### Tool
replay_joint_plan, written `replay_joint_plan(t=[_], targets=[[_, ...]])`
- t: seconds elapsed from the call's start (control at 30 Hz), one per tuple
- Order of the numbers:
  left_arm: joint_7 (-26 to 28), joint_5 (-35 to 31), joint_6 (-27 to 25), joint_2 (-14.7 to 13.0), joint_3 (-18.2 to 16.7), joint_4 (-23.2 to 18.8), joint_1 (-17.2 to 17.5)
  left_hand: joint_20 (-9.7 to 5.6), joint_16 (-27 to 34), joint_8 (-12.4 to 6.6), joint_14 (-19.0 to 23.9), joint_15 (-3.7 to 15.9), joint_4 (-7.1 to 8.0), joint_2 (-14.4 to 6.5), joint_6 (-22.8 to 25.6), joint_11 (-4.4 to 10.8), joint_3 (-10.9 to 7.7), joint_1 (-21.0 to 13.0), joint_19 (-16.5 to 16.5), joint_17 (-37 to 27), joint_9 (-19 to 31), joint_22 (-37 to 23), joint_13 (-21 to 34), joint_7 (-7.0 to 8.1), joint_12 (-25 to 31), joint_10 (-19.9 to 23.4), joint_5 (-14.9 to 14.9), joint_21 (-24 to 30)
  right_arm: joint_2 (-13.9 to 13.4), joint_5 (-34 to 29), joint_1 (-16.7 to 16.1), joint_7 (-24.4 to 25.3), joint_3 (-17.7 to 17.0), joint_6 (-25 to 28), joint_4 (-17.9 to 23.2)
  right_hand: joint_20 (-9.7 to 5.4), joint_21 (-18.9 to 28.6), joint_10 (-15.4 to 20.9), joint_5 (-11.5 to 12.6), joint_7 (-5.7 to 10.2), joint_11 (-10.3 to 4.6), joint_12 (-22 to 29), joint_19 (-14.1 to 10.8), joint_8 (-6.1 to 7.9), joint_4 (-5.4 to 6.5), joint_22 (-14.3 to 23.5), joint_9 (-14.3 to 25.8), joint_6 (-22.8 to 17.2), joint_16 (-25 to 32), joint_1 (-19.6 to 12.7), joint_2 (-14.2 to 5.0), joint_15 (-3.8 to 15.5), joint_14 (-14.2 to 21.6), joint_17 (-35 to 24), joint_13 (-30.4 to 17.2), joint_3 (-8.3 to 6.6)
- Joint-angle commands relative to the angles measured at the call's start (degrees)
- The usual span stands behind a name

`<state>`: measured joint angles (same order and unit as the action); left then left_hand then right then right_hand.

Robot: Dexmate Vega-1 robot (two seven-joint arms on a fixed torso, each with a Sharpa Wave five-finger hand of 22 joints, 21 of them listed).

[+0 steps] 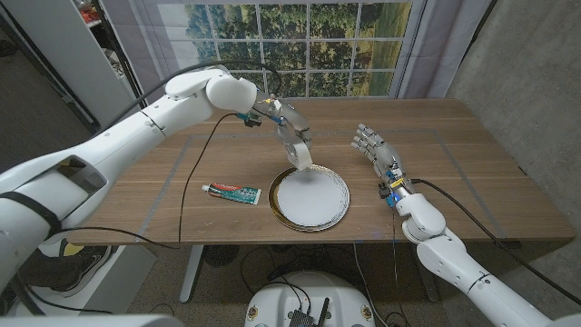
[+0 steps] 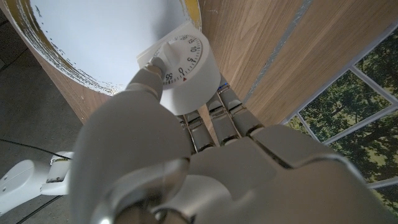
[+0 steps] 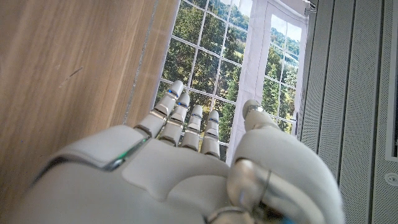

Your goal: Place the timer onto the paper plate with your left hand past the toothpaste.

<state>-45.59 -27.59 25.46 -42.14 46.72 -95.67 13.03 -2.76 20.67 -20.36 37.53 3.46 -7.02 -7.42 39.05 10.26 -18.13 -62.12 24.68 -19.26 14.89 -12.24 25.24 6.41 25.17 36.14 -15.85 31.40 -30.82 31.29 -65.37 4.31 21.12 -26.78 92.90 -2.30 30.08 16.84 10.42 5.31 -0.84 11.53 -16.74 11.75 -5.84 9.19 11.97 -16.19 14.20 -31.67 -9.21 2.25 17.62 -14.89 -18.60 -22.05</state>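
The timer [image 2: 185, 70] is gripped in the left hand [image 1: 292, 136], thumb on its dial face and fingers behind, at the far rim of the paper plate [image 1: 338, 211], with the toothpaste [image 1: 231, 191] lying on the worktop [image 1: 472, 173] beside the plate. The step is best finished by lowering the timer squarely onto the plate's white centre and parting the fingers only once it sits level, so it does not tip off the rim. The right hand [image 1: 374, 148] waits empty, fingers extended, well apart.

Room: brown wooden table [image 1: 454, 173] in front of a window-print backdrop.
Gridded white-framed window picture of green trees [image 1: 290, 45] at 12 o'clock, grey textured wall panel [image 1: 526, 82] at 2 o'clock, white shelving unit [image 1: 64, 54] at 10 o'clock, grey carpet floor [image 1: 27, 118] at 9 o'clock. Even lighting.
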Motion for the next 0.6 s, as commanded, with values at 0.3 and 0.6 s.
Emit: replay_joint_plan(t=[0.3,0.6], targets=[[8.23,-9.39,8.12,1.55,2.21,2.44,4.13,-0.28,-0.46,-0.12,-0.07,9.61,1.54,-2.54,0.32,0.46,-1.23,-2.31,-0.50,-0.49,0.04,-0.05,7.94,0.62,-0.23,0.89,0.54,0.77,-0.28,-1.27,-1.59,0.82,-0.50,-1.34,1.57,-0.09,-0.42,0.34,0.23,0.07,-0.24,0.40,-0.60,0.07,-0.23,0.25,0.14,-0.61,0.39,-0.15,-0.63,4.08,-0.09,-0.04,0.14,0.11],[12.75,-14.71,11.05,2.03,2.99,4.09,5.02,-0.30,-0.61,0.08,-0.23,9.61,1.59,-2.47,0.15,0.64,-1.26,-2.36,-0.78,-0.66,-0.04,-0.01,8.15,0.68,-0.47,0.65,0.78,0.92,-0.14,-1.69,-1.98,1.29,-0.56,-1.51,1.82,-0.08,-0.79,0.40,0.24,0.02,-0.20,0.43,-0.75,0.06,-0.24,0.26,0.12,-0.63,0.49,-0.11,-0.65,3.97,-0.05,0.03,0.25,0.15]])
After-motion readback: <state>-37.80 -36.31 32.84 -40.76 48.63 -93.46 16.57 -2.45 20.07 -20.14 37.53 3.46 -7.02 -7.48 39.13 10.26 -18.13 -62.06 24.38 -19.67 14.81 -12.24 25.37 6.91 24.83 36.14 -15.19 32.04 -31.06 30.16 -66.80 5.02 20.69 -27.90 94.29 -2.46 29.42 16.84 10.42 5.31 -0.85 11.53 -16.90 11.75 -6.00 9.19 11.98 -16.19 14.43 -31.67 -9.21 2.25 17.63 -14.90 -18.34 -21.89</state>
